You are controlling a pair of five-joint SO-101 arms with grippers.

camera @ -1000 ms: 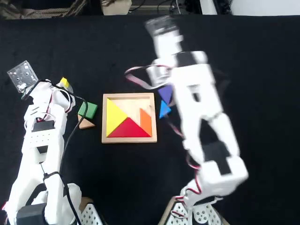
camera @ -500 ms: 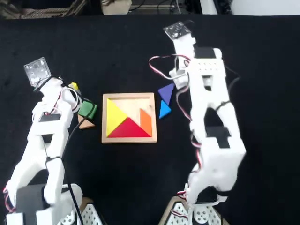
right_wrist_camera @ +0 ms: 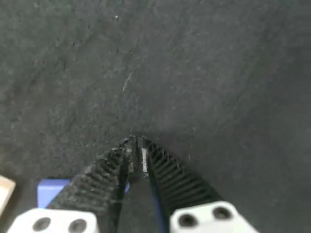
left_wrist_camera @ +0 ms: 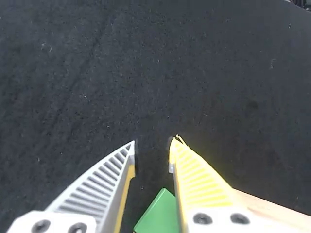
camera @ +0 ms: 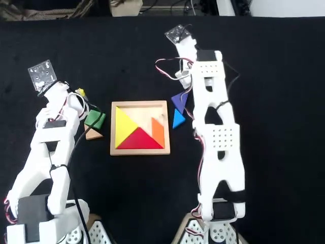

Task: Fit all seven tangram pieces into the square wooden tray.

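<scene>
The square wooden tray (camera: 139, 150) lies mid-table and holds a yellow triangle (camera: 123, 126), a red triangle (camera: 138, 139) and an orange piece (camera: 158, 131). A green piece (camera: 95, 119) and a tan triangle (camera: 93, 134) lie left of the tray. My left gripper (left_wrist_camera: 153, 145) stands open just beyond the green piece (left_wrist_camera: 158, 216), its yellow finger (camera: 80, 93) near it. Right of the tray lie a purple-blue piece (camera: 179, 100) and a blue triangle (camera: 177, 118). My right gripper (right_wrist_camera: 136, 141) is shut, low over the table beside the purple-blue piece (right_wrist_camera: 48, 188).
The right arm (camera: 210, 101) stretches along the tray's right side and covers the cloth there. The left arm (camera: 48, 137) runs down the left side. The tray's corner (left_wrist_camera: 272, 208) lies close to the left gripper. Black cloth spreads beyond both grippers.
The right arm swung right, then came back left and settled beside the blue pieces. The left arm's wrist shifted a little to the right. No piece has moved.
</scene>
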